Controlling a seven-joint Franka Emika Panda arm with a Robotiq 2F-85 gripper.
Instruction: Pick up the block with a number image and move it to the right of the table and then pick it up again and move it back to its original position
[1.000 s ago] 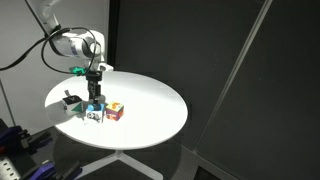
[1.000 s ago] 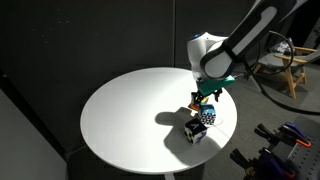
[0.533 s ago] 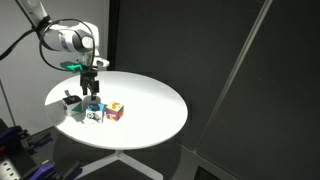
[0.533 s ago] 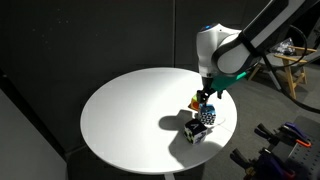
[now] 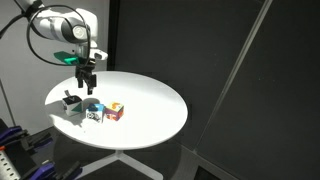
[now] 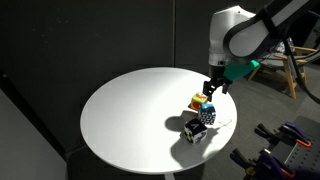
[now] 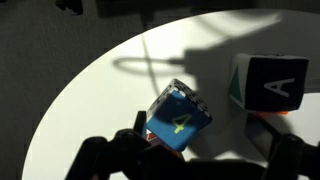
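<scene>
The block with a number image [image 5: 93, 112] lies on the round white table [image 5: 150, 100], between a red-and-yellow cube [image 5: 115, 111] and a white cube with a black top [image 5: 72, 101]. In the wrist view it shows a blue face [image 7: 178, 120] with a yellow 4. My gripper [image 5: 86, 82] hangs above the blocks, open and empty. In an exterior view the gripper [image 6: 213, 86] is above the number block [image 6: 207, 114]. In the wrist view the fingers [image 7: 200, 156] are dark shapes at the bottom, spread on either side below the block.
A cube with a dark face and a white letter A [image 7: 270, 85] lies beside the number block. The three cubes sit close together near the table's edge [image 6: 225, 125]. A chair [image 6: 295, 70] and equipment stand beyond the table.
The gripper has risen straight up from the number block, which stays on the table. The cubes have not moved.
</scene>
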